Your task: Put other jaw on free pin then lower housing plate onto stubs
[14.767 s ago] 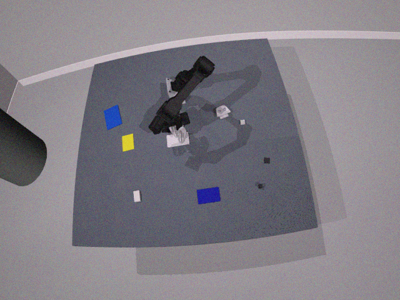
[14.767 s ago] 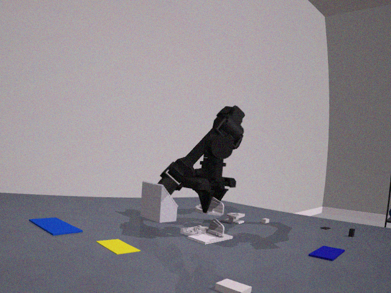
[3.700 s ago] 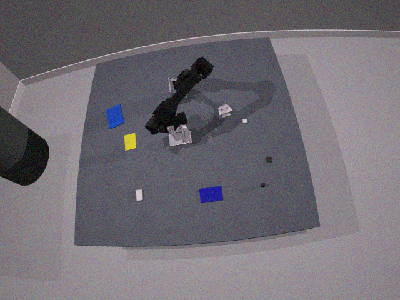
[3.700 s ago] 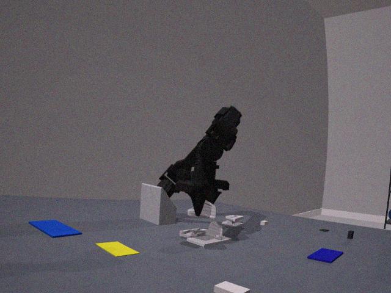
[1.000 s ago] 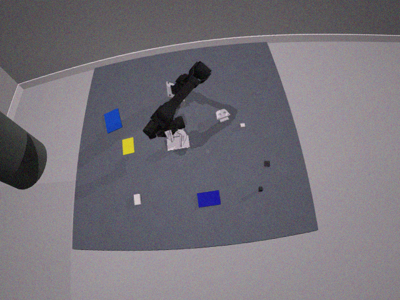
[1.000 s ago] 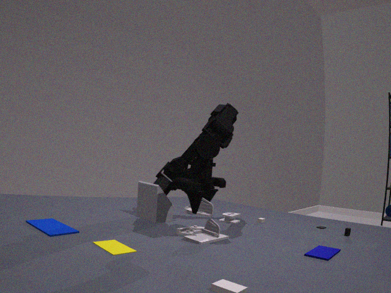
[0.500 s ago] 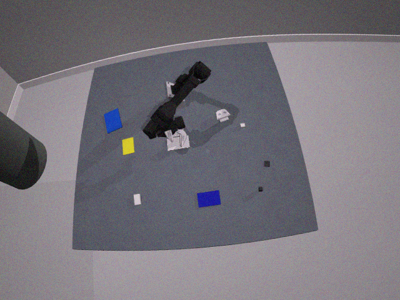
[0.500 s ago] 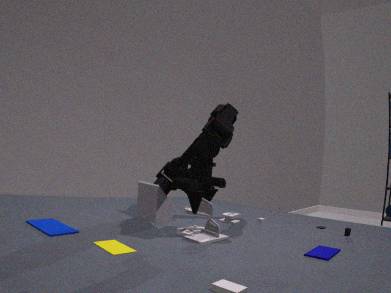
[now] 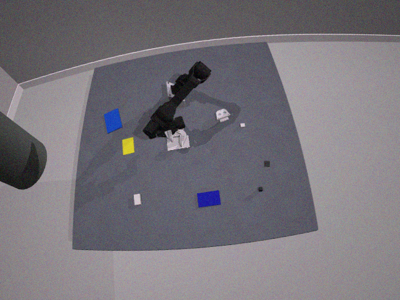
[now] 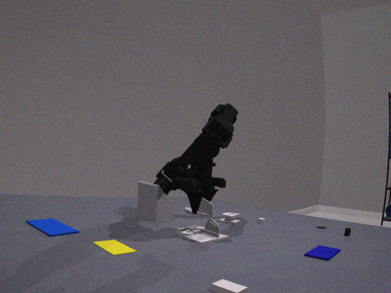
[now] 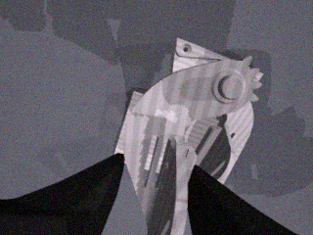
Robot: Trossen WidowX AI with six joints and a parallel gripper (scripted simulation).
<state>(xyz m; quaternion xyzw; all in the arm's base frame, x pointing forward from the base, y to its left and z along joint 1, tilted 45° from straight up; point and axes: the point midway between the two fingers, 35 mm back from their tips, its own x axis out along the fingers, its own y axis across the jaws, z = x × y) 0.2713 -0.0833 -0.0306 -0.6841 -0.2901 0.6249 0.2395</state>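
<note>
My gripper (image 10: 202, 206) (image 11: 156, 166) is shut on a whitish jaw (image 10: 206, 209) (image 11: 196, 90), held in the air above the base. Its toothed round end points away from the fingers in the wrist view. The white base (image 9: 173, 146) (image 10: 201, 238) lies flat on the table and bears the other jaw (image 10: 212, 228), which stands on its right part in the exterior view. The held jaw covers much of the base in the wrist view, and the free pin cannot be made out. The housing plate (image 9: 222, 113) (image 10: 231, 214), with two round holes, rests on a small white support.
A pale upright panel (image 10: 147, 201) stands beside the arm. A blue mat (image 9: 112, 120) (image 10: 52, 227), a yellow mat (image 9: 128, 145) (image 10: 114, 246) and a dark blue mat (image 9: 209, 198) (image 10: 322, 252) lie around. A white block (image 9: 137, 199) (image 10: 228, 286) and small dark blocks lie farther out.
</note>
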